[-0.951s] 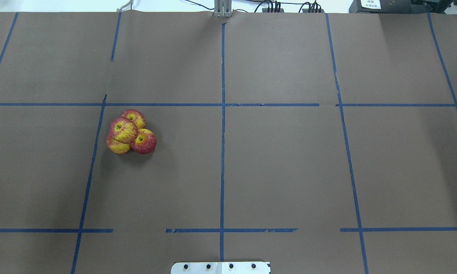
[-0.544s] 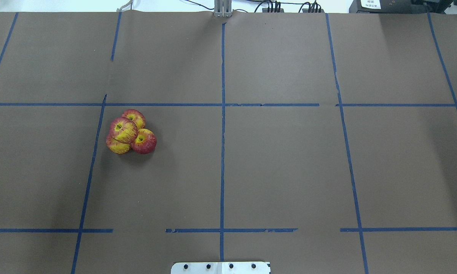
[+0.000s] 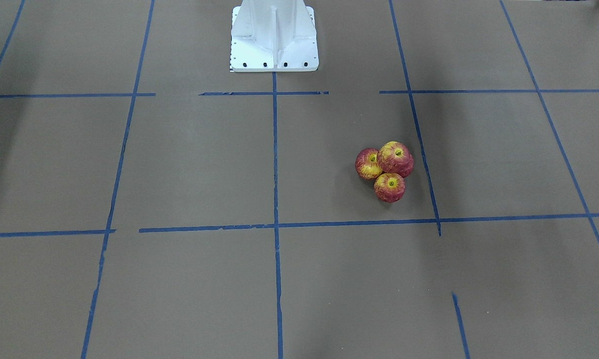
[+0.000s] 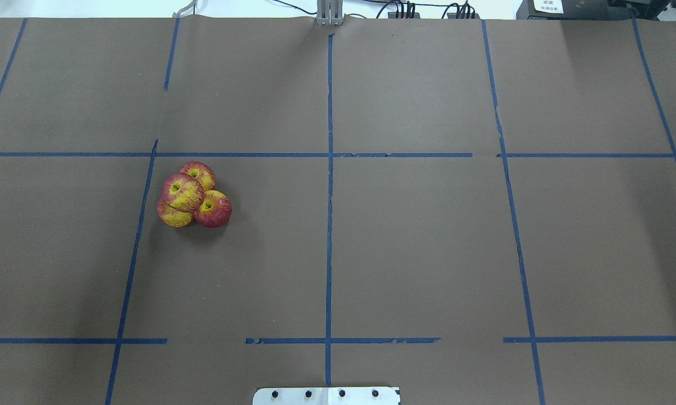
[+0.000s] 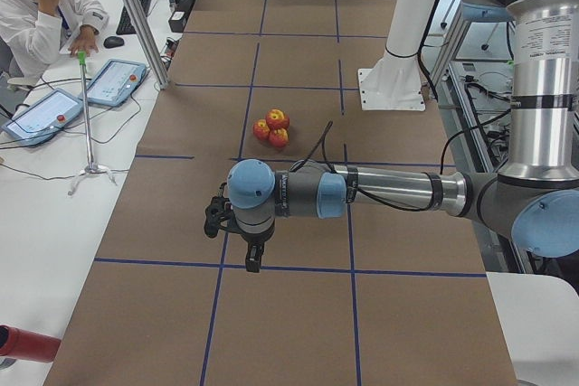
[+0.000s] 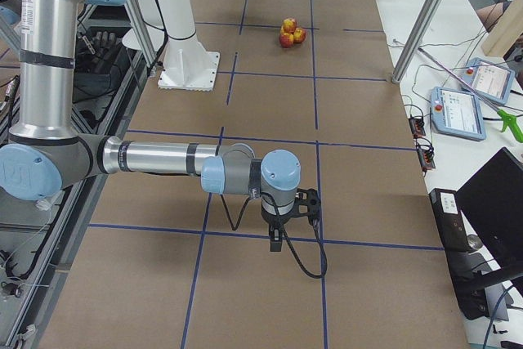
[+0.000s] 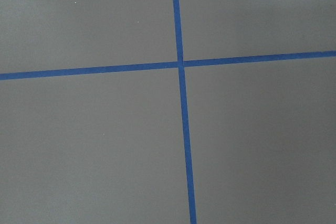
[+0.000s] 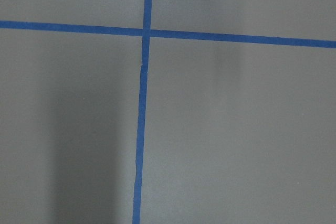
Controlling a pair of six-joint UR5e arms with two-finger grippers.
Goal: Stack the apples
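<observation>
Around the apples (image 4: 193,194) in the left half of the worktop (image 4: 428,247) and the white base (image 3: 274,35) at its robot-side edge, we see open surface.

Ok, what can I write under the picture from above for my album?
Four red-and-yellow apples piled up, one sitting on three, on a brown table with blue tape lines.

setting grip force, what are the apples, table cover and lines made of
The apples: probably painted plastic or foam fakes, fairly matte; the red-yellow streaking differs from one to another. The cover: looks like brown paper, matte, flat at the far edge. The lines: blue tape, thin, with torn gaps.
</observation>
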